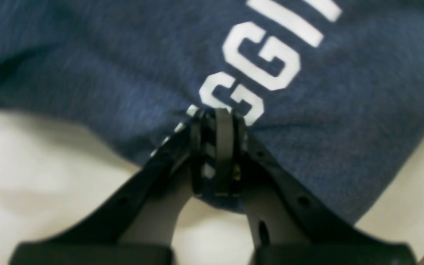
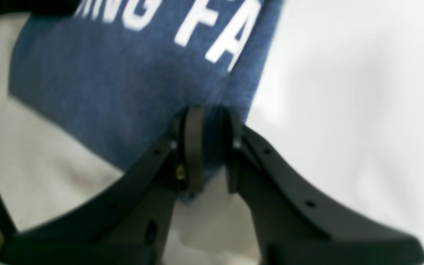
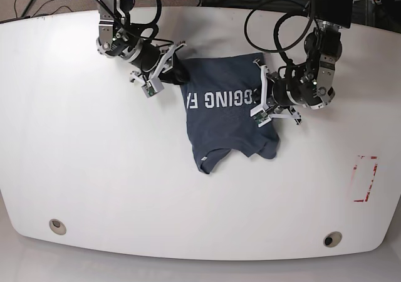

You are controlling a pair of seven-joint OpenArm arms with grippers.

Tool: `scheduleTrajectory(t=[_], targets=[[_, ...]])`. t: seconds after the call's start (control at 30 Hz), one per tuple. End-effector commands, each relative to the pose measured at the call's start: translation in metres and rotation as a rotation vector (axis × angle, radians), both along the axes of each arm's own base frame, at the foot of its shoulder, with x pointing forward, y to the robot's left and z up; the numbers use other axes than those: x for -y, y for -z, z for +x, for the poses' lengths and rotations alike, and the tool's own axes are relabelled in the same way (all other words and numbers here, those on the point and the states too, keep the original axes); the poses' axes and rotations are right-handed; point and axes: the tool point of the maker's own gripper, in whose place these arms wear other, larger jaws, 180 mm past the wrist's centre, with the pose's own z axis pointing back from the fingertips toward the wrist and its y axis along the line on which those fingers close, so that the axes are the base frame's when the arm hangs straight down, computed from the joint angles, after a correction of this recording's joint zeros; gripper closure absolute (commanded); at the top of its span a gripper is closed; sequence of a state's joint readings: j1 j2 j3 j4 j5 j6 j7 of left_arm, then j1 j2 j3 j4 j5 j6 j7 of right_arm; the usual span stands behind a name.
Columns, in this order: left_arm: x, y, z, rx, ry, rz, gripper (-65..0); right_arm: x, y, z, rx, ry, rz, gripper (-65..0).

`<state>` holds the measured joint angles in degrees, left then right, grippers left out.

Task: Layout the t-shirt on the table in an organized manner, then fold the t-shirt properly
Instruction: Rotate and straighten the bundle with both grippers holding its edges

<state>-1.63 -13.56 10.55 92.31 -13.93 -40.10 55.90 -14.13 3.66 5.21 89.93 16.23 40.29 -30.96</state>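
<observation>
A navy blue t-shirt (image 3: 225,106) with white lettering lies bunched on the white table (image 3: 94,169), its upper part stretched between both grippers. In the base view my left gripper (image 3: 259,103) is at the shirt's right side and my right gripper (image 3: 178,67) at its upper left corner. The left wrist view has my left gripper (image 1: 217,112) shut on a fold of the t-shirt (image 1: 123,73) next to the letters. Seen from the right wrist, my right gripper (image 2: 209,112) is shut on the t-shirt (image 2: 105,92) at its edge. The shirt's lower part is crumpled toward the front.
A red-outlined rectangle mark (image 3: 365,178) sits at the table's right side. Two round grommet holes (image 3: 57,225) (image 3: 332,239) lie near the front edge. Black cables (image 3: 282,25) hang behind the arms at the back edge.
</observation>
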Motion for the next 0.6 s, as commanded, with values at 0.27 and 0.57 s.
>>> scheduleTrajectory(t=[0.27,0.57], targets=[[-0.015,-0.019,0.021,0.070,0.001,0.043,-2.5,-0.004,-0.023,0.002,0.042,-0.046,-0.064,-9.4],[0.001,-0.070,0.043,0.235,0.038,0.019,-2.6,-0.001,-0.049,0.009,0.110,-0.059,-0.107,-9.4]])
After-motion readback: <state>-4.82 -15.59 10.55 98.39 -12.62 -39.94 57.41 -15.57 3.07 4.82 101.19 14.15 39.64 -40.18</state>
